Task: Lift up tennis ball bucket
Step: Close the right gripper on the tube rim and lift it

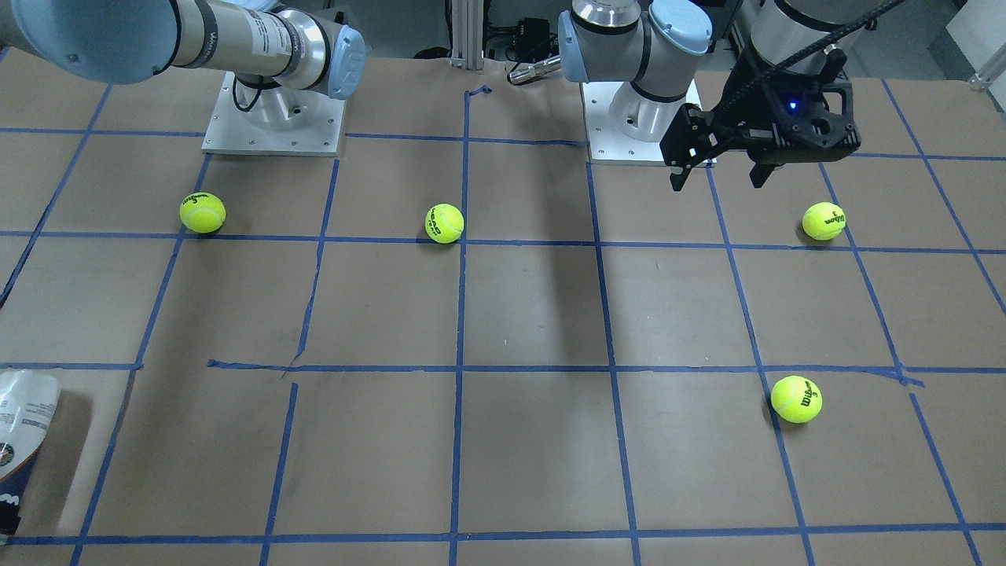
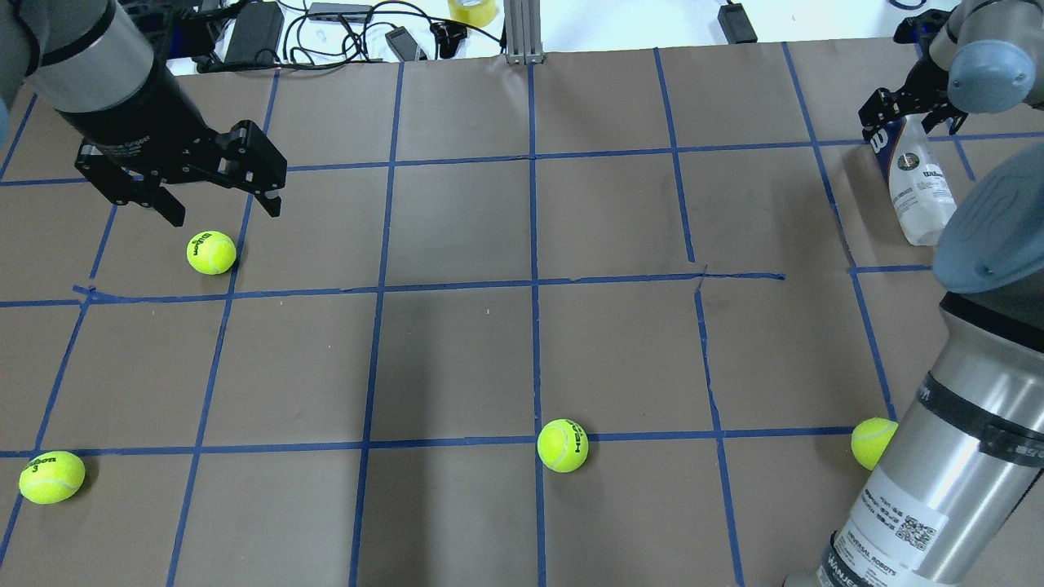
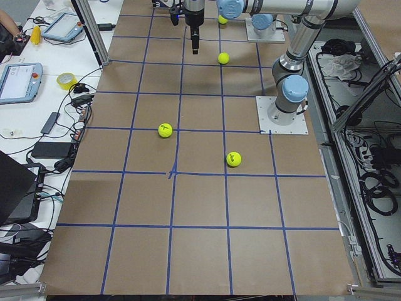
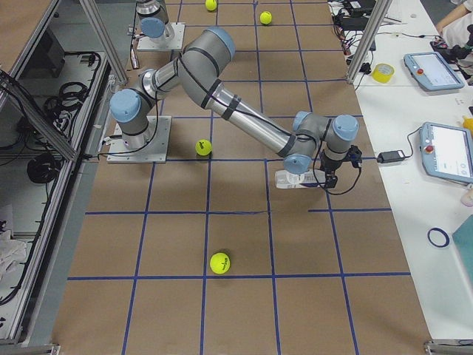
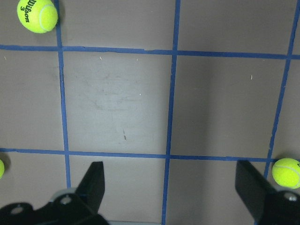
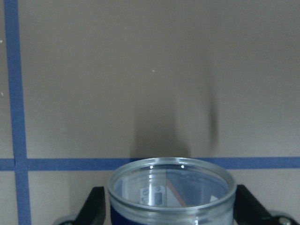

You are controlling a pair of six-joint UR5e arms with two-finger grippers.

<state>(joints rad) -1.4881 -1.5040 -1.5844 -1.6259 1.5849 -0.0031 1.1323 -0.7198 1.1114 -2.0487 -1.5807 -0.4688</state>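
Observation:
The tennis ball bucket (image 2: pixel 920 191) is a clear can with a white and navy label. It lies on its side at the table's far right, and also shows at the lower left edge of the front view (image 1: pixel 23 424). My right gripper (image 2: pixel 909 130) is open at the can's navy end. In the right wrist view its fingers (image 6: pixel 96 206) stand just outside the can's open mouth (image 6: pixel 171 187), one on each side. My left gripper (image 2: pixel 224 214) is open and empty, hovering just beyond a tennis ball (image 2: pixel 211 252).
Several yellow-green tennis balls lie scattered: one centre front (image 2: pixel 563 445), one front left (image 2: pixel 51 477), one by the right arm (image 2: pixel 871 443). The right arm's links (image 2: pixel 979 424) cover the near right. Cables and a tape roll (image 2: pixel 473 10) lie beyond the far edge.

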